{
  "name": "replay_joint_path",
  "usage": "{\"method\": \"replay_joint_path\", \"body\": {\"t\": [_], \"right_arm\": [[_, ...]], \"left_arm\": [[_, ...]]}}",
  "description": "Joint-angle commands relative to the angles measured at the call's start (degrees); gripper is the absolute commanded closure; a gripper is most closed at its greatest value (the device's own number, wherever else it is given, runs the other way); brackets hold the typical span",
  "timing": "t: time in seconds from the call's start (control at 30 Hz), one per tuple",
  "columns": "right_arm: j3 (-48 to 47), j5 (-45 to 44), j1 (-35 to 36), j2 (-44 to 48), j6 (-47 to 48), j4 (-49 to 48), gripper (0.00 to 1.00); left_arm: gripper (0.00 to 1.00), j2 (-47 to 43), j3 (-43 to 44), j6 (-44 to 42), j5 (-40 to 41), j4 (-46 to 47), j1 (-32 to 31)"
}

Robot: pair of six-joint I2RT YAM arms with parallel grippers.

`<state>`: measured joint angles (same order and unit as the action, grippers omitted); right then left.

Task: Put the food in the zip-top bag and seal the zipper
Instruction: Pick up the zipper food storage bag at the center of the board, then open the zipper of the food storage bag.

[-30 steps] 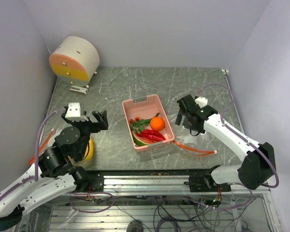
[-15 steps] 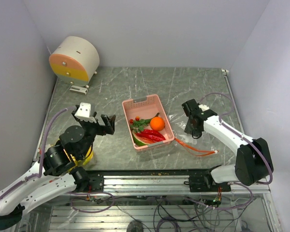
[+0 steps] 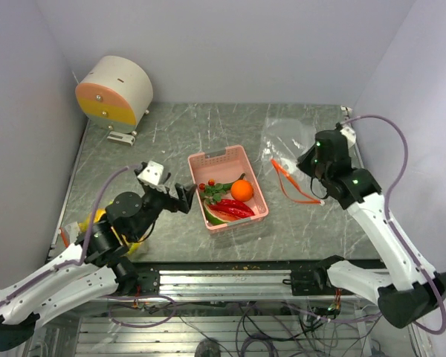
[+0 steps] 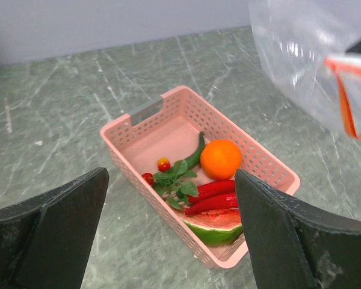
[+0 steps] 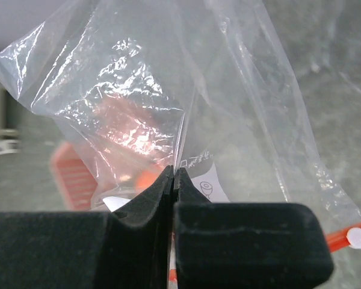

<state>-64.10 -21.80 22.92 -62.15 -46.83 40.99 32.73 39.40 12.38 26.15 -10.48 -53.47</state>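
Note:
The pink tray holds the food: an orange, red chili peppers and a watermelon slice. In the left wrist view the orange, the chilies and the watermelon slice are close ahead. A bit of yellow banana shows beside my left arm. My left gripper is open just left of the tray. The right gripper is shut on the clear zip-top bag, held above the table right of the tray. Its orange-red zipper hangs down.
A round cream and orange device stands at the back left. Small red tomatoes, green leaves and a green pepper also lie in the tray. Walls close in on the left, back and right. A metal rail runs along the near edge.
My right gripper has shut on the bag and lifted it off the table toward the back right. My left gripper has moved right, closer to the tray.

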Motion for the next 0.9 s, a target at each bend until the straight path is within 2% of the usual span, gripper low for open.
{"method": "replay_joint_path", "body": {"t": [0.0, 0.07, 0.13, 0.3, 0.47, 0.63, 0.87], "right_arm": [[-3.2, 7.37, -0.42, 2.23, -3.08, -6.17, 1.0], [-3.48, 12.13, -0.42, 2.47, -5.09, -9.94, 1.0], [-2.22, 17.47, -0.35, 2.81, -7.83, -15.55, 1.0], [0.76, 24.13, -0.08, 0.82, -14.79, -27.29, 1.0], [3.2, 26.89, 1.69, -1.9, -19.33, -37.98, 1.0], [3.58, 25.69, 3.21, -3.76, -20.83, -41.92, 1.0], [2.14, 25.55, 4.94, -5.08, -21.35, -43.53, 1.0]], "left_arm": [[0.05, 3.35, -2.74, -3.21, -9.81, 13.74, 0.13], [0.06, 5.4, -3.64, -2.78, -11.74, 19.34, 0.17], [0.04, 7.84, -4.44, -0.87, -11.03, 25.72, 0.13], [0.03, 14.51, -6.13, 1.69, -13.08, 41.74, 0.13], [0.09, 22.75, -5.05, 4.64, -14.98, 49.24, 0.16], [0.14, 27.87, -5.82, 7.72, -18.34, 56.78, 0.11], [0.08, 32.43, -5.61, 8.25, -16.25, 59.4, 0.09]]}}
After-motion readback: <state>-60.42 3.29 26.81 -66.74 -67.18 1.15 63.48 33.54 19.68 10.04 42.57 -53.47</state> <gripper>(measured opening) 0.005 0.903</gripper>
